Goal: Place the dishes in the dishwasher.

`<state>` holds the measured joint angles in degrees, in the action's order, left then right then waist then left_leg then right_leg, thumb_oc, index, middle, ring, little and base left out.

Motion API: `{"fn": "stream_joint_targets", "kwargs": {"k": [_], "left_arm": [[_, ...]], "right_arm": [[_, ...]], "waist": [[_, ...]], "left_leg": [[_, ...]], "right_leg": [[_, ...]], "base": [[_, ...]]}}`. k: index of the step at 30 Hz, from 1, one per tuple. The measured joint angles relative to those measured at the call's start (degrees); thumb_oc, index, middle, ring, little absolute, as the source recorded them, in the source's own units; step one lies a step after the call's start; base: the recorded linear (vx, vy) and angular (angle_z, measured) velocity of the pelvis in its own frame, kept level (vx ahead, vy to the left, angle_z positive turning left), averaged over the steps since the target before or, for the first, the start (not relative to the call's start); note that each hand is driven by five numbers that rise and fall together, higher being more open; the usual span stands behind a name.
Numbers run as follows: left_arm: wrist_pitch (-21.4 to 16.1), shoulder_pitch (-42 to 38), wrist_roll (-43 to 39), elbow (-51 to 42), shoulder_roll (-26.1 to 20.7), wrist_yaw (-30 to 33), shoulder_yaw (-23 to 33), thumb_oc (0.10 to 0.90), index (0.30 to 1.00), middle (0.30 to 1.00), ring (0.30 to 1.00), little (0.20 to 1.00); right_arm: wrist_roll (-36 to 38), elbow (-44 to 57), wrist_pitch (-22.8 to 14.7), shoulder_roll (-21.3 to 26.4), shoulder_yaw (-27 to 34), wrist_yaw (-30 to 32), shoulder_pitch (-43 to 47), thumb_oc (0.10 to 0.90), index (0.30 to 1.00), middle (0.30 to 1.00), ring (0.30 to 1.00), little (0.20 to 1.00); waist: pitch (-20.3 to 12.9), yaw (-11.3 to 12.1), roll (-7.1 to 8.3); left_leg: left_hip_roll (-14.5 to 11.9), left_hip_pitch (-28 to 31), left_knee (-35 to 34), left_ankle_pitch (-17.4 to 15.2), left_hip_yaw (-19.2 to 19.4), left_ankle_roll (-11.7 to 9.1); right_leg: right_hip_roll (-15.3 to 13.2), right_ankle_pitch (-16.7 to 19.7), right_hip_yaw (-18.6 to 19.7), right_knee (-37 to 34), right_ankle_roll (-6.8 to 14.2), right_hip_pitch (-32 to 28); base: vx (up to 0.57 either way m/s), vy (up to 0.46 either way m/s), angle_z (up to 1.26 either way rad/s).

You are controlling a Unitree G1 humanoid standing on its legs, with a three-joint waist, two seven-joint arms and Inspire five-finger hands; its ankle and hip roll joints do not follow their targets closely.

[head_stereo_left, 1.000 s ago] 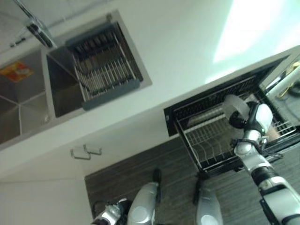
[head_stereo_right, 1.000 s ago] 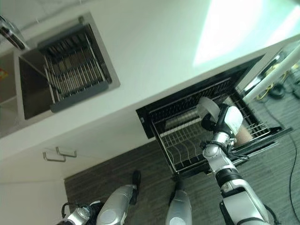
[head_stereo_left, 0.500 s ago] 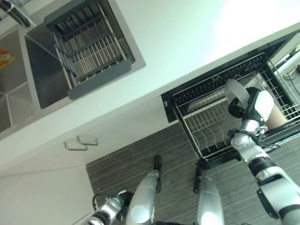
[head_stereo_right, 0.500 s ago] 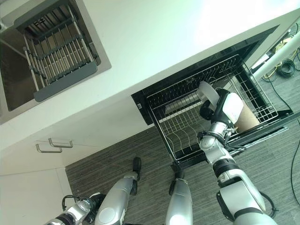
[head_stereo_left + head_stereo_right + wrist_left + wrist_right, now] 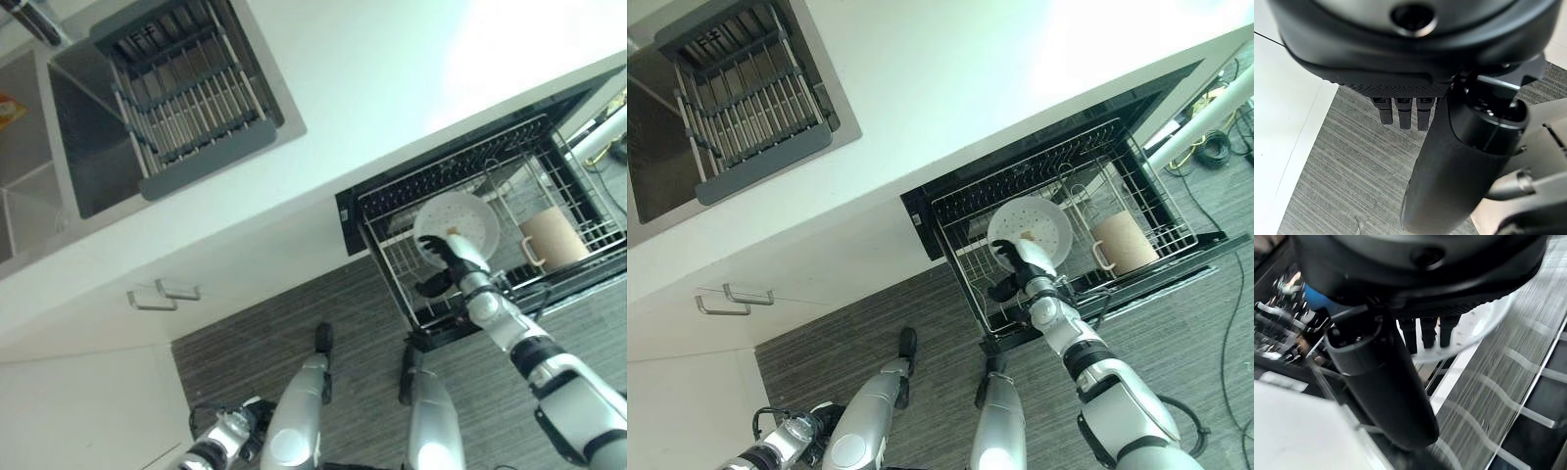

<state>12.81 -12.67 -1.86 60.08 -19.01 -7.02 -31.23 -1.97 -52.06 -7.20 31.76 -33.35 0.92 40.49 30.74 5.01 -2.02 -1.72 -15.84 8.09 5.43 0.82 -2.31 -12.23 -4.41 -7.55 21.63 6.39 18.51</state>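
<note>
Since half a second ago our right hand (image 5: pixel 449 262) has come down off the upper part of the rack, and the white plate (image 5: pixel 458 223) that it held edge-on now shows its full speckled face, propped in the dishwasher rack (image 5: pixel 394 276). We also see the tan mug (image 5: pixel 552 237), which the hand covered in part before, standing clear in the right half of the rack.

Nearest to us, our left hand (image 5: pixel 1400 110) hangs low by our side over the grey striped floor (image 5: pixel 1347 166), its fingers straight and relaxed, holding nothing. In the eye views it sits at the lower left corner.

Further out, our right hand reaches over the front edge of the pulled-out rack. Its fingers reach across the plate's face toward its left rim; in the right wrist view they run out straight toward the plate's edge (image 5: pixel 1469 330), not curled round it. Whether the fingertips touch the rim we cannot tell. The plate leans in the left half of the rack, between the wire tines, with the mug just beside it on the right.

Beyond the dishwasher lies the white desk (image 5: pixel 372 88). At its far left a sink (image 5: pixel 78 166) is sunk into it, and a grey drying rack (image 5: pixel 186 98) spans the sink's right side.
</note>
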Motion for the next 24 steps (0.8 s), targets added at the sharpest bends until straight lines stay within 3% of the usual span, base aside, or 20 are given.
{"fn": "stream_joint_targets", "kwargs": {"k": [6,15,17,21,24], "left_arm": [[0.1,-0.1,0.3,0.0,-0.3,0.0,0.0,0.8,0.9,0.9,0.9,0.9],[0.1,-0.1,0.4,0.0,-0.2,0.1,0.0,0.8,0.9,0.9,0.9,0.9],[0.1,-0.1,0.4,0.0,-0.2,0.1,0.0,0.8,0.9,0.9,0.9,0.9],[0.7,0.0,0.4,0.0,0.0,0.4,0.1,0.8,0.9,0.9,0.9,0.9],[1.1,1.6,0.3,0.2,1.0,2.3,1.9,0.8,0.9,0.9,0.9,0.9]], "right_arm": [[1.0,-0.6,0.0,0.2,1.1,-9.3,0.7,0.8,0.9,0.9,0.9,0.9],[1.7,-0.6,0.0,0.0,1.3,-9.6,0.4,0.8,0.9,0.9,0.9,0.9],[2.5,-0.4,0.0,0.0,1.4,-8.7,0.1,0.8,0.9,0.9,0.9,0.9],[16.1,0.0,0.1,-2.1,4.4,-1.7,-2.4,0.8,0.9,0.9,0.9,0.9],[27.5,7.3,-1.2,-8.5,16.0,7.7,-10.3,0.8,0.9,0.9,0.9,0.9]], "waist": [[0.0,0.3,0.47],[0.0,0.2,0.47],[0.0,0.1,0.46],[0.0,-0.1,0.46],[0.0,-0.8,0.34]], "left_leg": [[-0.2,0.9,-0.5,0.3,-1.0,-0.2],[-0.2,1.0,-0.5,0.4,-1.1,-0.2],[-0.2,1.0,-0.5,0.4,-1.1,-0.2],[-0.1,1.4,-0.5,0.4,-1.1,-0.2],[-0.2,5.0,-1.2,0.0,-0.8,-0.4]], "right_leg": [[0.1,0.0,-1.1,-0.2,-0.1,-1.3],[0.1,0.0,-1.2,-0.3,-0.3,-1.5],[0.1,0.0,-1.2,-0.3,-0.2,-1.6],[0.1,0.2,-1.1,-0.6,-0.4,-2.1],[0.4,0.4,-1.0,-2.6,-0.7,-6.2]], "base": [[0.01,-0.012,0.08],[0.0,0.0,0.0],[0.0,0.0,0.0],[0.0,0.01,0.0],[0.03,0.055,-0.04]]}}
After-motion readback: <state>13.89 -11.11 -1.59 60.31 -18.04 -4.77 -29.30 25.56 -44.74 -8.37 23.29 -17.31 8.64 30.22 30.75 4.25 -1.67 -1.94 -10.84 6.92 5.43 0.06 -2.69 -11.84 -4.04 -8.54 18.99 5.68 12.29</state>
